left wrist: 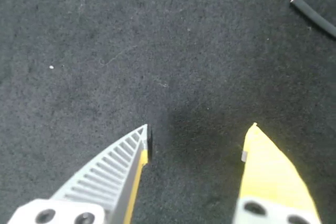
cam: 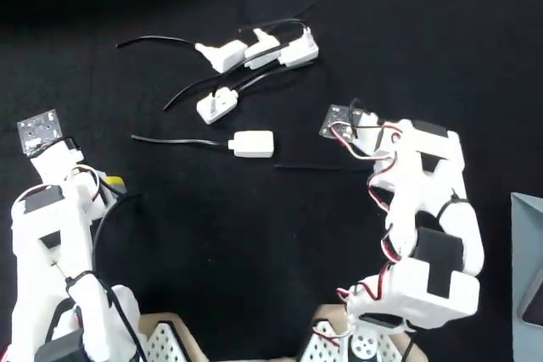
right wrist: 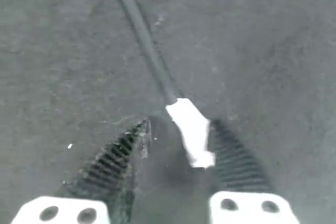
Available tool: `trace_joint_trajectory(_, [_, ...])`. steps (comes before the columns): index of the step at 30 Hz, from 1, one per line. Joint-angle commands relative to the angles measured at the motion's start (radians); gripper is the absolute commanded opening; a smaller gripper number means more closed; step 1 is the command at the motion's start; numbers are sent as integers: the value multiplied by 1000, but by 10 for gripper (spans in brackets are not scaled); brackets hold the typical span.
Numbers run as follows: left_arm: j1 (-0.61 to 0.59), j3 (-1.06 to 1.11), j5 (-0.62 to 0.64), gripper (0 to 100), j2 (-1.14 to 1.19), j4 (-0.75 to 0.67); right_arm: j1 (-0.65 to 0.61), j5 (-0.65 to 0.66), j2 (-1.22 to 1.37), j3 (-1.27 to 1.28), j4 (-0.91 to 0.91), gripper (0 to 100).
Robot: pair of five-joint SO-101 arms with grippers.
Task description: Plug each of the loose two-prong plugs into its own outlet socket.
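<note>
A small white plug (right wrist: pixel 191 132) on a black cable (right wrist: pixel 142 35) lies on the black cloth between the fingers of my right gripper (right wrist: pixel 179 125). The gripper is open; the plug rests against one finger with a gap to the other. In the high view that cable (cam: pixel 314 167) runs out from under the right arm. My left gripper (left wrist: pixel 200 126) is open over bare cloth at the table's left, its yellow finger (cam: pixel 114 184) showing. Several white plug and socket pieces lie at the back: a cluster (cam: pixel 261 48), one (cam: pixel 216 105) below it, and a block (cam: pixel 252 143) with a cable.
A black cable end (left wrist: pixel 315 19) lies near the left gripper. Loose black cables (cam: pixel 148 41) trail from the white pieces. A grey box (cam: pixel 528 260) stands at the right edge. The black cloth (cam: pixel 212 243) covers the table.
</note>
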Motion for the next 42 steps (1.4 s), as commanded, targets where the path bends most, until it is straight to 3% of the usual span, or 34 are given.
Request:
trace_joint_trajectory(1, [13, -31, -2, 288, -20, -15, 20, 11, 33, 19, -3, 20])
trace_joint_trajectory(5, [13, -31, -2, 288, -20, -15, 28, 6, 8, -5, 44, 11])
trace_joint_trajectory(13, [13, -21, -2, 288, -20, -37, 92, 5, -211, -196, 399, 11])
trace_joint_trajectory(19, [13, -21, -2, 288, -20, -37, 133, -5, -292, -205, 433, 11])
trace_joint_trajectory(23, [13, -21, -2, 288, -20, -37, 89, -81, -292, -153, 408, 30])
trace_joint_trajectory(30, [13, -12, -2, 288, -20, -41, 43, -83, -292, -15, 236, 265])
trace_joint_trajectory(36, [13, -12, -2, 288, -20, -41, -21, -83, -254, 154, 51, 286])
trace_joint_trajectory(42, [13, -12, -2, 288, -20, -41, 6, -83, -67, 136, -83, 282])
